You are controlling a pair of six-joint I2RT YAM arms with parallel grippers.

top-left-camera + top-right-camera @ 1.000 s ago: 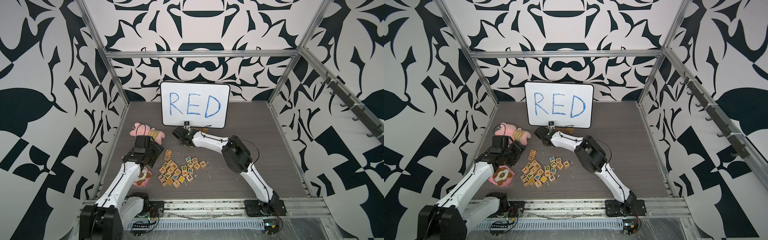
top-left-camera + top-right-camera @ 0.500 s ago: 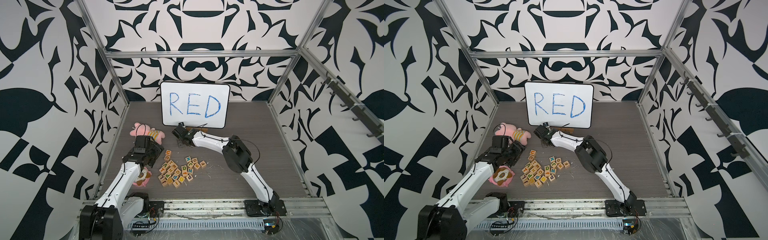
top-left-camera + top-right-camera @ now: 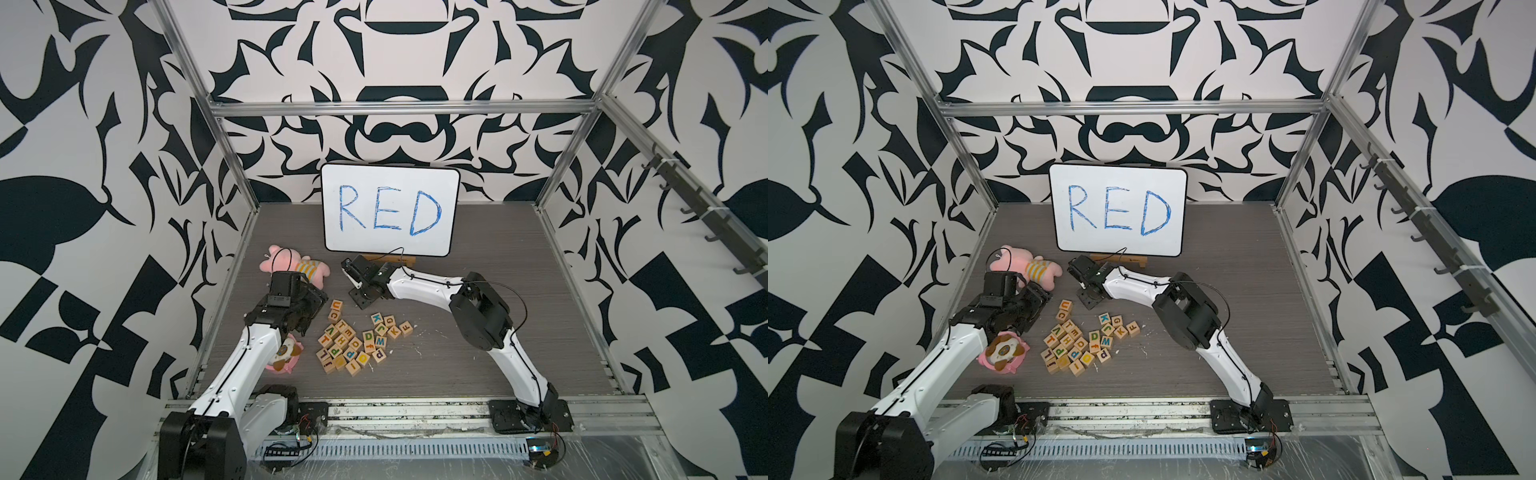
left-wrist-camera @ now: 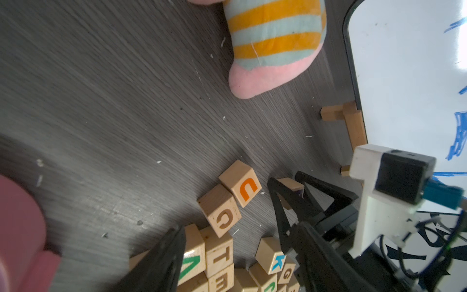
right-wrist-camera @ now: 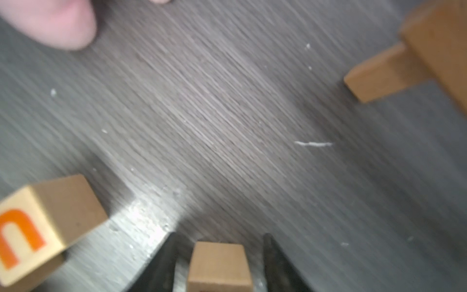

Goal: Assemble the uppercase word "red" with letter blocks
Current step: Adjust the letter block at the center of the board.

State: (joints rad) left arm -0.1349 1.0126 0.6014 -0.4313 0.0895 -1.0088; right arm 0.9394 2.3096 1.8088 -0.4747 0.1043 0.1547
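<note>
Step in hand: we judge we are setting down the first block (image 5: 219, 265) of the word, on bare surface (image 5: 227, 126) in front of the whiteboard (image 3: 390, 208).
Right gripper (image 5: 218, 263): jaws spread, a gap showing on each side of the block, so we no longer pinch it.
Block's letter: hidden from us.
Left gripper (image 4: 240, 252): spread and empty, over the edge of the letter blocks (image 3: 357, 338).
Pile: loose, between the two arms; a green D (image 3: 368, 336) lies face up in it.
Next move: lift the right gripper straight off without nudging the block, then fetch the next letter.
</note>
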